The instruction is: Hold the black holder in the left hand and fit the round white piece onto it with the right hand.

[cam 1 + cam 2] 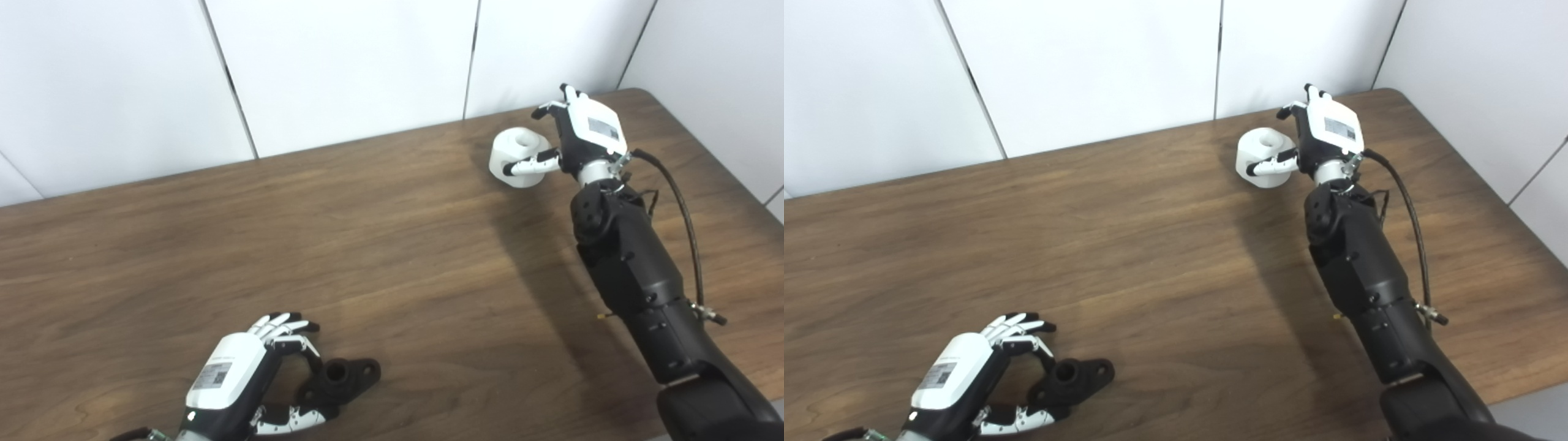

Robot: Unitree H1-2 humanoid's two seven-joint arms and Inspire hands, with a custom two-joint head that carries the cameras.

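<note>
In the left eye view, the matte black plastic holder (340,378), a short round socket with a flat oval flange and a screw hole, lies on the brown wood-grain table (380,245) near the front edge. The left hand (257,373), white-shelled with black joints, curls over the holder's left part, its fingers above and its thumb below; whether they actually clamp the holder, I cannot tell. At the far right, the round white piece (519,157), a smooth squat cylinder with a hollow in its top, stands on the table. The right hand (572,138) is beside it, thumb across the front, fingers raised.

In the right eye view, the holder (1072,378) shows its open socket empty. The white piece (1263,157) stands on the table at the right hand, not yet grasped, well apart from the left hand (980,373).
</note>
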